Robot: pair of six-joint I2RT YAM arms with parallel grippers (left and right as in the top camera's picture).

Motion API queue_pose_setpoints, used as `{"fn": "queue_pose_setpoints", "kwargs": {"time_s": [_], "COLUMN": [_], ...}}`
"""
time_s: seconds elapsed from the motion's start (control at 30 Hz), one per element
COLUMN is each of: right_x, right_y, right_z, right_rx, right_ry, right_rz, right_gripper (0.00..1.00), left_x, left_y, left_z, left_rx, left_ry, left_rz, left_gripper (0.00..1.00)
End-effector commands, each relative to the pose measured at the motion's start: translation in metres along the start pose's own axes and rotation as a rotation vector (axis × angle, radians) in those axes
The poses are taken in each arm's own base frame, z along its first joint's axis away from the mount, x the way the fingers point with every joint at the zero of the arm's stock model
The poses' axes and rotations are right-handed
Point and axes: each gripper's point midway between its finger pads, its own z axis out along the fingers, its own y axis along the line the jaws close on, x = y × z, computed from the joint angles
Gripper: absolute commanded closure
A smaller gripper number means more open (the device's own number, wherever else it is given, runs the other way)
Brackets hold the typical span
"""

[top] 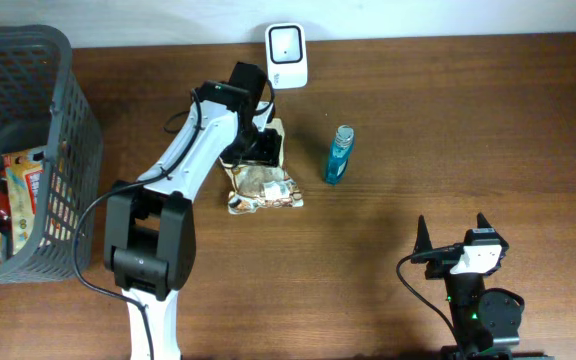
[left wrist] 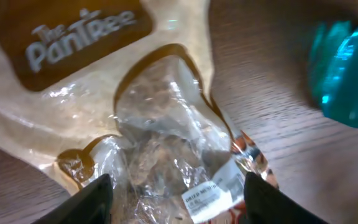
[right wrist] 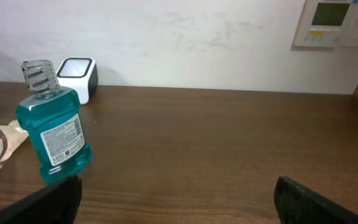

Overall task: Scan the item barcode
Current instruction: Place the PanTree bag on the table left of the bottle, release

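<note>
The item, a tan snack bag [top: 264, 187] with a clear window, lies flat on the table. In the left wrist view the bag [left wrist: 73, 74] fills the left and middle of the frame, and its white printed label [left wrist: 219, 190] faces up between my fingers. My left gripper [top: 259, 150] [left wrist: 178, 185] hovers low over the bag, open. The white barcode scanner [top: 286, 55] [right wrist: 78, 74] stands at the table's far edge, just beyond the bag. My right gripper [top: 451, 231] [right wrist: 178, 186] rests open and empty near the front right.
A teal mouthwash bottle [top: 338, 157] [right wrist: 53, 134] [left wrist: 347, 71] stands upright just right of the bag. A grey basket [top: 63, 130] holding several packaged goods sits at the far left. Bare wood [top: 448, 120] lies between the bottle and the right arm.
</note>
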Motion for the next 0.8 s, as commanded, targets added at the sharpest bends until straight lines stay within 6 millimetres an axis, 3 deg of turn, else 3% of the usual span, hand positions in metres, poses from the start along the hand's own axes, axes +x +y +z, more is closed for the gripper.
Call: {"fn": "queue_pose_setpoints", "kwargs": {"time_s": [0.0,0.1,0.2,0.23,0.3,0.4,0.5,0.6,0.77], "right_x": [0.004,0.004,0.004,0.004,0.004,0.004,0.004,0.004,0.004], "right_y": [-0.002,-0.002,-0.002,-0.002,-0.002,-0.002,-0.002,-0.002,-0.002], "right_z": [0.0,0.0,0.0,0.0,0.0,0.0,0.0,0.0,0.0], "right_rx": [0.008,0.008,0.008,0.008,0.008,0.008,0.008,0.008,0.008], "right_ry": [0.005,0.005,0.005,0.005,0.005,0.005,0.005,0.005,0.005], "right_rz": [-0.001,-0.001,-0.001,-0.001,-0.001,-0.001,-0.001,-0.001,-0.001], "right_gripper": [0.02,0.02,0.02,0.02,0.02,0.02,0.02,0.02,0.02], "left_x": [-0.029,-0.049,-0.06,-0.059,-0.055,-0.039,-0.024,-0.002,0.032], "left_y": [-0.015,-0.017,-0.015,-0.011,0.007,0.034,0.062,0.108,0.185], "left_z": [-0.047,-0.102,-0.17,-0.191,-0.24,-0.294,-0.334,-0.373,-0.405], "left_rx": [0.047,0.053,0.047,0.032,-0.028,-0.086,-0.133,-0.2,-0.324], "left_ry": [-0.103,-0.199,-0.313,-0.348,-0.431,-0.525,-0.612,-0.695,-0.743], "left_rz": [0.022,0.03,0.079,0.081,0.05,0.015,-0.017,-0.127,-0.319], "left_gripper": [0.29,0.25,0.06,0.01,0.01,0.01,0.01,0.01,0.01]}}
